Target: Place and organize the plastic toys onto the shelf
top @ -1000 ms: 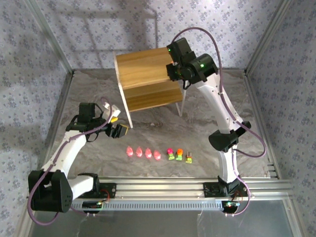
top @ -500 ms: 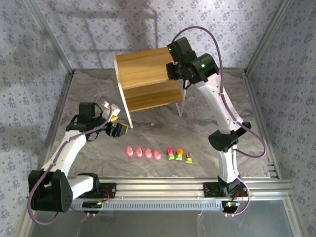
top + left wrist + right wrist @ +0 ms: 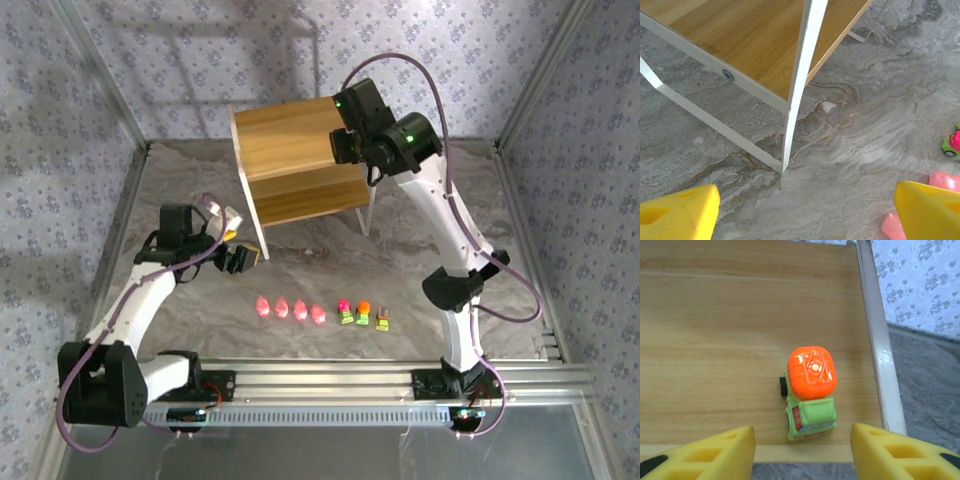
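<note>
Nearest the arm bases, a row of toys sits on the tabletop (image 3: 420, 250). Four pink figures (image 3: 290, 309) stand side by side on the left. Three cars (image 3: 364, 314) are to their right, w/ a small gap btw the two groups. Car tops run pink, orange, brownish, left to right.

A bit farther & to the left, the left hand (image 3: 240, 259) hangs low over the tabletop, by the shelf's near-left corner. Its wrist cam shows its yellow fingers (image 3: 677, 212) spread wide w/ nothing btw them, just bare grey tabletop. A white shelf leg (image 3: 795, 100) stands just beyond. A pink-top car (image 3: 952, 142) & bits of pink figures show at that view's right edge.

Farther back, approx. mid-tabletop, is the shelf (image 3: 290, 165), w/ two light wood boards & thin white legs. The right hand (image 3: 347, 150) hangs over the right end of the upper board. From its wrist cam, the fingers (image 3: 695, 455) are parted a fair way & hold nothing. An orange-top car (image 3: 810, 392) sits upright on the wood just beyond the fingertips, apart from both & in line w/ the gap. It's near the board's right end, beside the white frame rail (image 3: 880, 340), & close to the board edge nearest the hand. Its green cab points toward the hand, the orange top away.
</note>
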Robot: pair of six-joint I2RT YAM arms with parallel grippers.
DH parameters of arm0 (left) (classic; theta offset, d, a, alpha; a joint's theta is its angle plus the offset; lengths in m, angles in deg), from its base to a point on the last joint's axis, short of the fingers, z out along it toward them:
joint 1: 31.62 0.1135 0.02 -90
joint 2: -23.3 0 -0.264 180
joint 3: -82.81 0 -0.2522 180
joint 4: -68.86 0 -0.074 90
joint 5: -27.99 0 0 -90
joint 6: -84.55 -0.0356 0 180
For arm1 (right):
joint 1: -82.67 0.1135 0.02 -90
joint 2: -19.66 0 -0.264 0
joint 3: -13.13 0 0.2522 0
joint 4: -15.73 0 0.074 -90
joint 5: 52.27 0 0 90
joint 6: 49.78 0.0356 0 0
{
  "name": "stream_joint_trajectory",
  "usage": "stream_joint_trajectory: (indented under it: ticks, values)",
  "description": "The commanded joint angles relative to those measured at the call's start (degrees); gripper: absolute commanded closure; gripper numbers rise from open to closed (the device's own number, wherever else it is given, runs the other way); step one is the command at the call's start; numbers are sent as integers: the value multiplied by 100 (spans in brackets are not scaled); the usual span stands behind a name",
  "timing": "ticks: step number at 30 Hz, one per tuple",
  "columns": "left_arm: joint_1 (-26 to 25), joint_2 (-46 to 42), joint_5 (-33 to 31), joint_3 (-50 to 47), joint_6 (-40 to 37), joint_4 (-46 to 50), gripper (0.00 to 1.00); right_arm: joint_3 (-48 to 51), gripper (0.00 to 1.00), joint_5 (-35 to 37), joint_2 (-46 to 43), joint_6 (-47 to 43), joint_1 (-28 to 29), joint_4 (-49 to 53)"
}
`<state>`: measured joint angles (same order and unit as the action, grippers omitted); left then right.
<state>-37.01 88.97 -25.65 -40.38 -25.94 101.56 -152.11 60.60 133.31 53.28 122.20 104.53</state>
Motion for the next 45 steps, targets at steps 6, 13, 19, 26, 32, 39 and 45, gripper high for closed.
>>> stream_joint_trajectory:
  ticks: [6,13,19,26,32,39,45]
  values:
    - [-46,255,60,205,131,-509,9,1293,38,902,-1380,233,515,-616]
    - [-41,505,148,421,212,-647,9,3137,37,724,-2513,415,851,-1293]
    - [-45,665,167,457,193,-678,9,5266,30,767,-3543,771,1246,-2101]
    - [-59,793,205,409,196,-911,8,7389,24,1365,-4639,1272,1793,-2723]
    - [-61,1086,161,492,186,-890,9,8226,23,1237,-5183,1923,2041,-2571]
    - [-54,1400,194,559,171,-979,9,9000,23,1059,-5555,2219,2276,-2761]
    - [-58,1717,372,817,110,-836,9,9175,23,1065,-5467,2452,2440,-2712]
